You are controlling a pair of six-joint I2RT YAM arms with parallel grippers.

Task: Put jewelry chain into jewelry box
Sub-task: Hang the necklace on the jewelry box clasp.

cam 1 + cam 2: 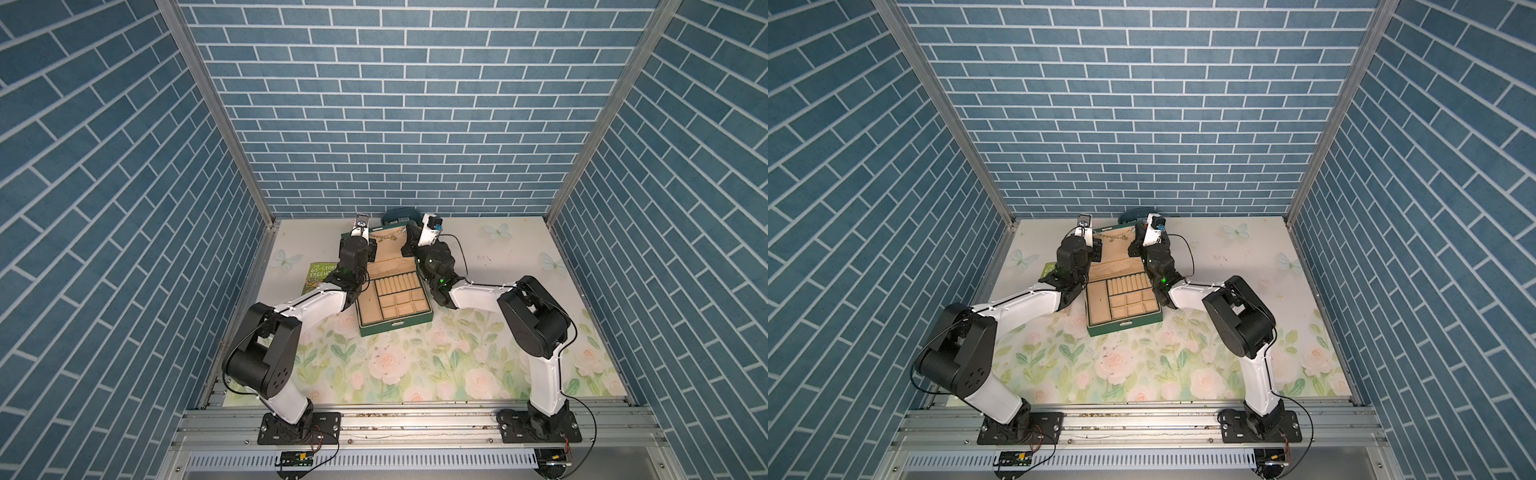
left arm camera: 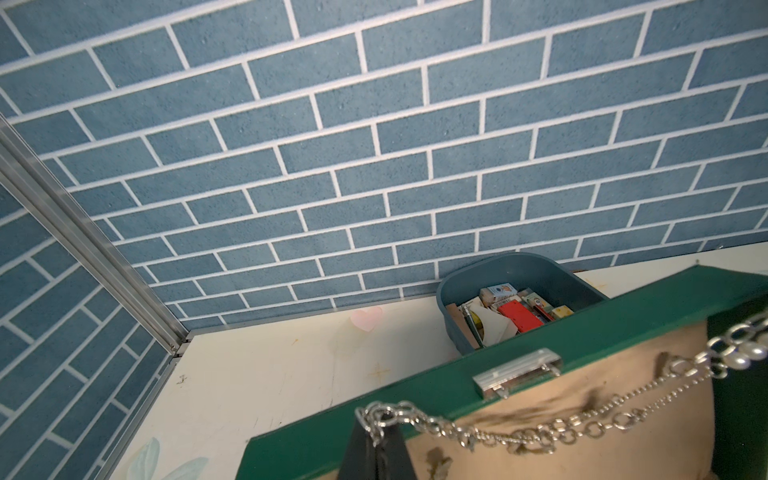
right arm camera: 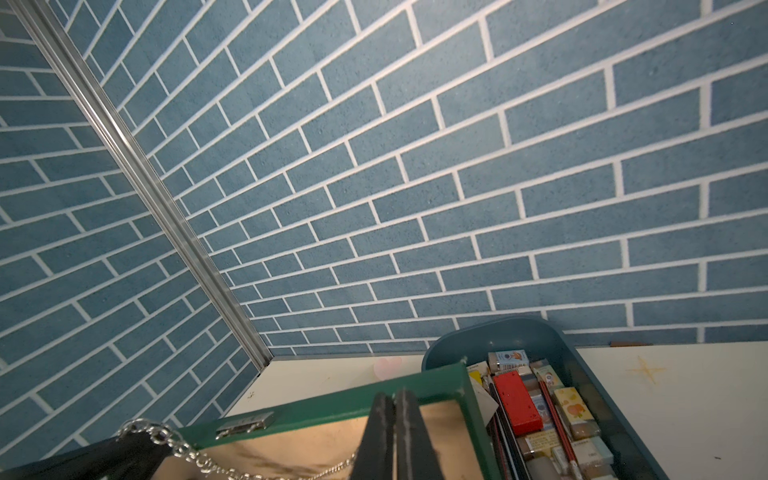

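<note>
A: Left claw and right claw are pinching the jewelry chain tight, hanging it across the jewelry box lid, lower frame; risk?

B: An end is perhaps slipping; it's then falling in front of the lid, into the box.

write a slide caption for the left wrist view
left gripper shut on a chain hanging across the open jewelry box lid, tub behind

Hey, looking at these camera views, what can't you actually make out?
Whether the right gripper grips the chain: in the right wrist view the chain's end passes behind it.
The full title on the book: in both top views the left arm covers part of it.
What is in the tub: in the left wrist view the box lid hides part, and it is too small in the top views.
</note>
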